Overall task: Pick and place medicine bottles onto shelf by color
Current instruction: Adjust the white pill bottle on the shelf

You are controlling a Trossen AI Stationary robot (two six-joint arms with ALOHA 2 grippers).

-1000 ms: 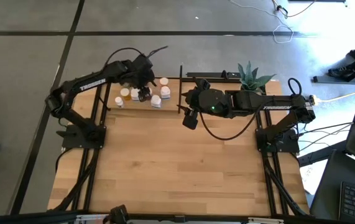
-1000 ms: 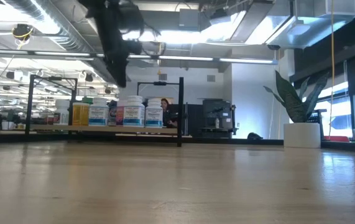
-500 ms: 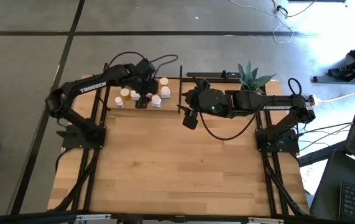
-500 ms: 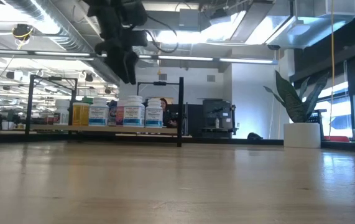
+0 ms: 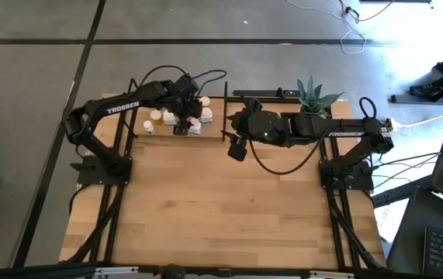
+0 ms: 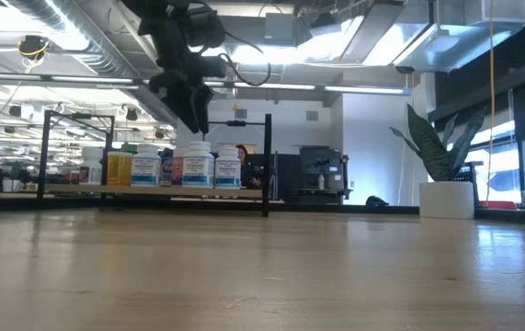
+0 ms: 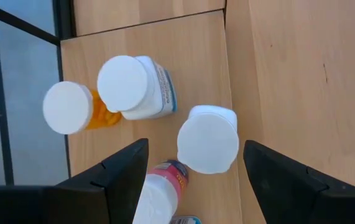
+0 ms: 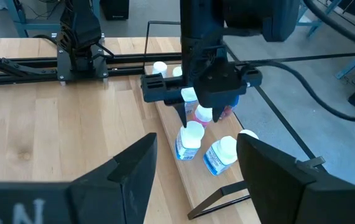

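Observation:
Several medicine bottles stand upright on the shelf [image 7: 183,50] at the table's far left. Among them are a white-capped one [image 7: 208,140], a second white-capped one [image 7: 124,84], an orange one with a white cap [image 7: 68,107] and a pink-labelled one [image 7: 161,186]. My left gripper [image 7: 196,144] hangs open just above them, slanting down, with a finger on either side of the white-capped bottle and touching nothing. In the low view it [image 6: 193,115] stays clear of the bottle tops [image 6: 198,147]. My right gripper [image 5: 237,149] waits open above the table's middle, right of the shelf.
Thin black posts [image 6: 268,165] frame the shelf. A potted green plant [image 5: 314,97] stands at the far edge behind the right arm. Bare wooden tabletop [image 5: 229,209] stretches toward the near edge.
My left gripper has rolled about its own axis and drifted a little toward the table's right and slightly down over the bottles, staying open. The bottles and my right arm have kept still.

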